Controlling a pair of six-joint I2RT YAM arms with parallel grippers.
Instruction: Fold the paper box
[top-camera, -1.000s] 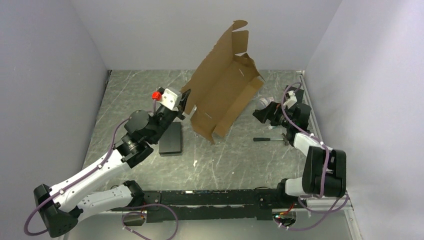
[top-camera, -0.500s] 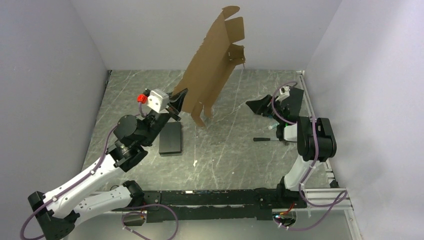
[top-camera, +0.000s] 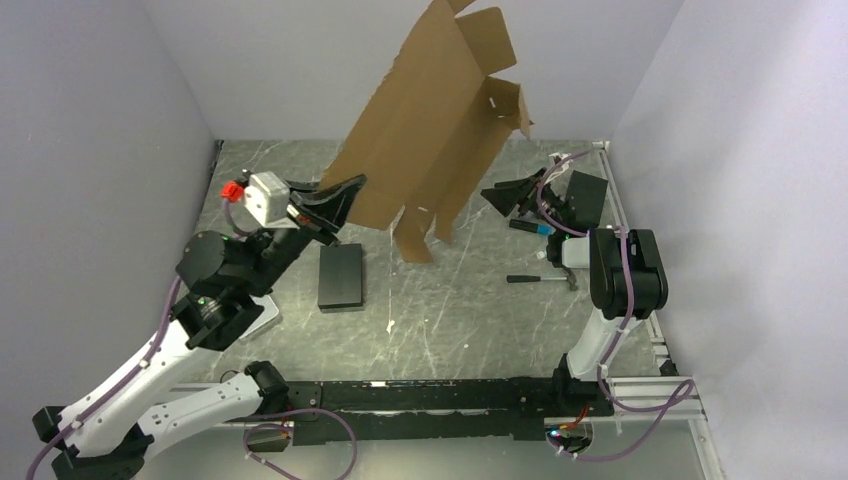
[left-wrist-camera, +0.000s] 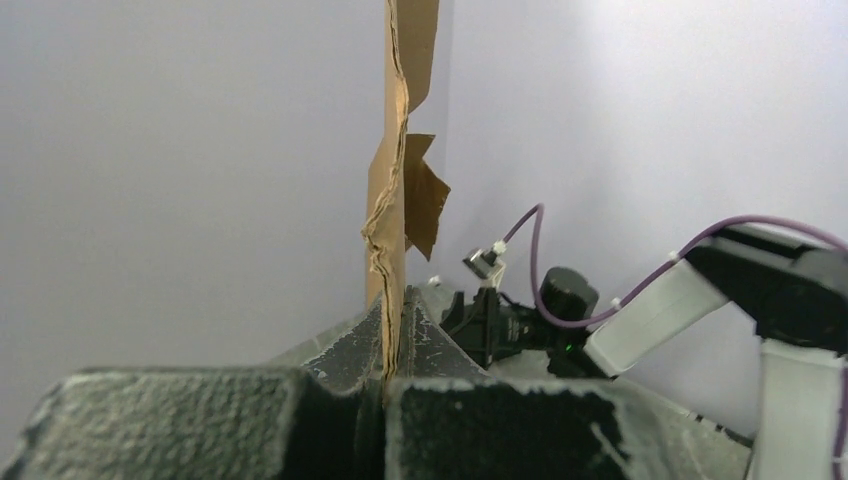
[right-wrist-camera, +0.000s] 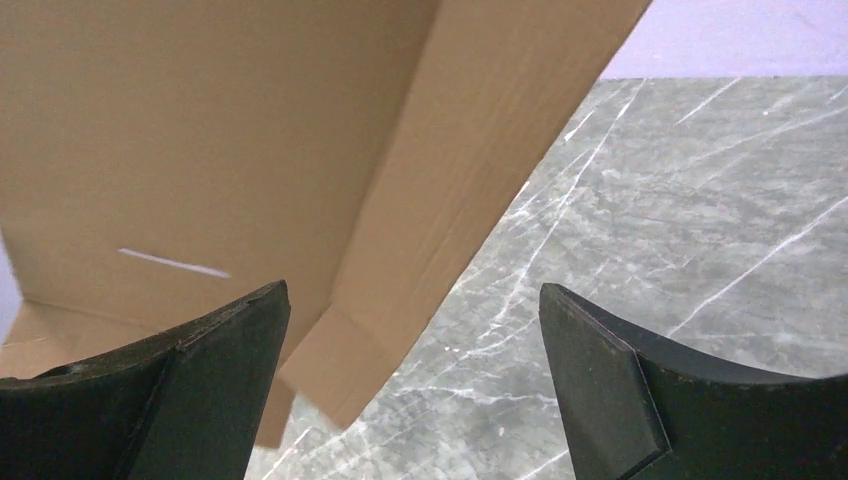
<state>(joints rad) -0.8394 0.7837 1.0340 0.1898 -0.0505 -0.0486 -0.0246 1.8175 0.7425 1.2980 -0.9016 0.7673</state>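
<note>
While the left gripper (top-camera: 348, 192) clamped the paper box (top-camera: 430, 120) at one edge (sheet tilted, aloft), the right gripper (right-wrist-camera: 412, 300) stood wide open, holding nothing.

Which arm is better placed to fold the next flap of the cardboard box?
Right. The left gripper is shut on the paper box at its edge, holding it aloft. The right gripper is open, empty, and faces the box's side flaps close by.
</note>
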